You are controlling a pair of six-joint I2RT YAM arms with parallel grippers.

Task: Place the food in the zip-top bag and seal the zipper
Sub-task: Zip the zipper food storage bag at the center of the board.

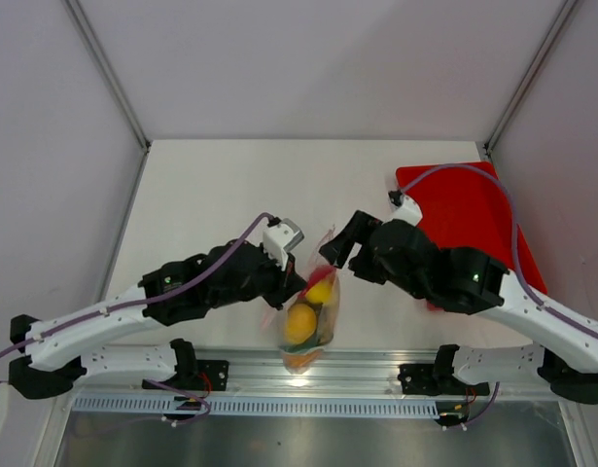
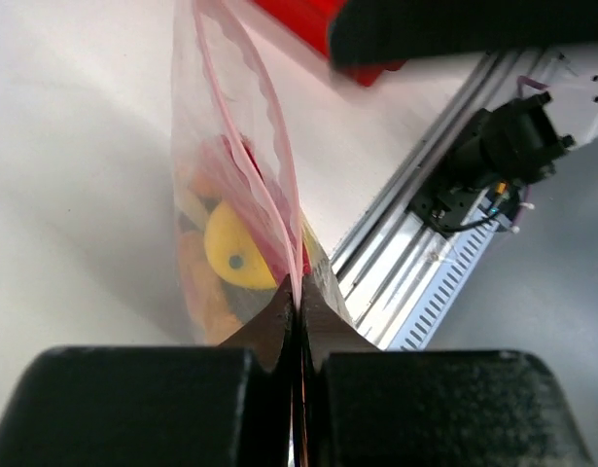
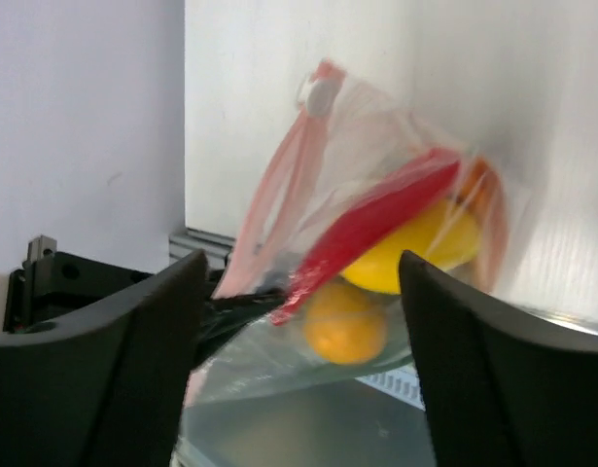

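The zip-top bag [image 1: 313,309] hangs lifted above the table's near edge, with the food inside: a yellow piece [image 1: 321,290], an orange piece [image 1: 300,324] and a red chili [image 3: 376,222]. My left gripper [image 1: 299,284] is shut on the bag's mouth edge, pinching the pink-red zipper [image 2: 252,131] between its fingertips [image 2: 279,316]. The zipper's two strips stand apart beyond the pinch, so the mouth gapes there. My right gripper [image 1: 339,243] is open just right of the bag's top. In the right wrist view its fingers [image 3: 133,341] frame the bag [image 3: 376,175] without touching it.
A red tray [image 1: 474,209] lies at the back right under the right arm. An aluminium rail [image 1: 376,365] runs along the near edge below the bag. Grey walls close the table on three sides.
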